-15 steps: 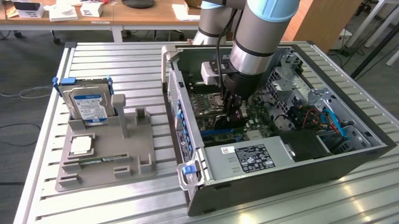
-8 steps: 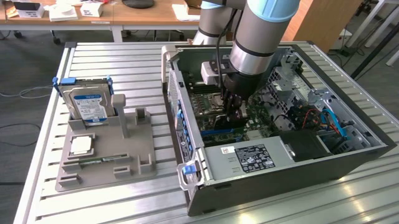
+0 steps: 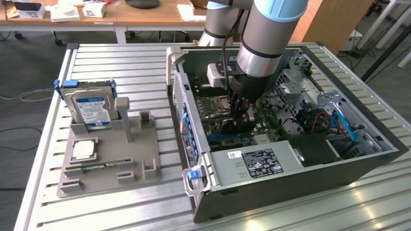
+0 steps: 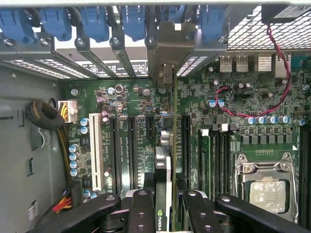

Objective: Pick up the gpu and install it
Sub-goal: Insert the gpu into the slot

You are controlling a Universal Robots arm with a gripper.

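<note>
Jaws closed on the gpu [image 4: 164, 167]. The gripper [image 3: 239, 108] is down inside the PC case [image 3: 282, 178], and you have the card pinched edge-on between the black fingers [image 4: 141, 208]. The card hangs below the jaws toward the motherboard [image 4: 131, 97]. Its metal bracket [image 4: 167, 46] reaches away from the jaws to the rear slot openings, just under the blue clips [image 4: 95, 22]. Long black slots [image 4: 131, 145] lie on either side of the card under the jaws. Can't tell if the contact edge is in one yet. The CPU socket [image 4: 265, 187] is well off to one side of the jaws.

Handling, my read: light and stiff but fragile, a thin board with exposed parts and a delicate contact edge. Your grip looks to be on the flat faces along the upper edge, which is the sane spot. Stay off the bracket and the contacts. The smooth faces could slip or twist in the pinch, and any tilt puts the slot at risk.
</note>
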